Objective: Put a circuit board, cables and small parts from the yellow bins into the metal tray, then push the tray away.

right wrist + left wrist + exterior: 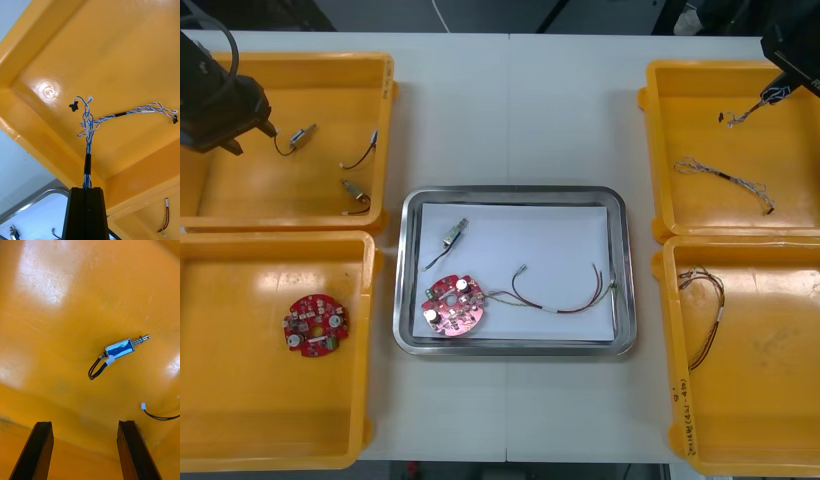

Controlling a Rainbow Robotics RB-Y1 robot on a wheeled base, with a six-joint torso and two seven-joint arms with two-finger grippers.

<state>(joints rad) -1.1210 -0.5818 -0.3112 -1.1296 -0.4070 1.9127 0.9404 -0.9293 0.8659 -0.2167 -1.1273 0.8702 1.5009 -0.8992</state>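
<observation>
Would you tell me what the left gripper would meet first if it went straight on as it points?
Probably the small metal part in the yellow bin, ahead of the left gripper, between its open jaws, though depth is unclear.

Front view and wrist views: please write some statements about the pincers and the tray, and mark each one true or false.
1. The right pincer is shut on a twisted blue and white cable. True.
2. The left pincer is shut on a small metal part. False: it is open, and the part lies loose in the far left bin.
3. The metal tray holds a circuit board. True.
4. The near left bin holds only cables. False: it holds a second circuit board.
</observation>
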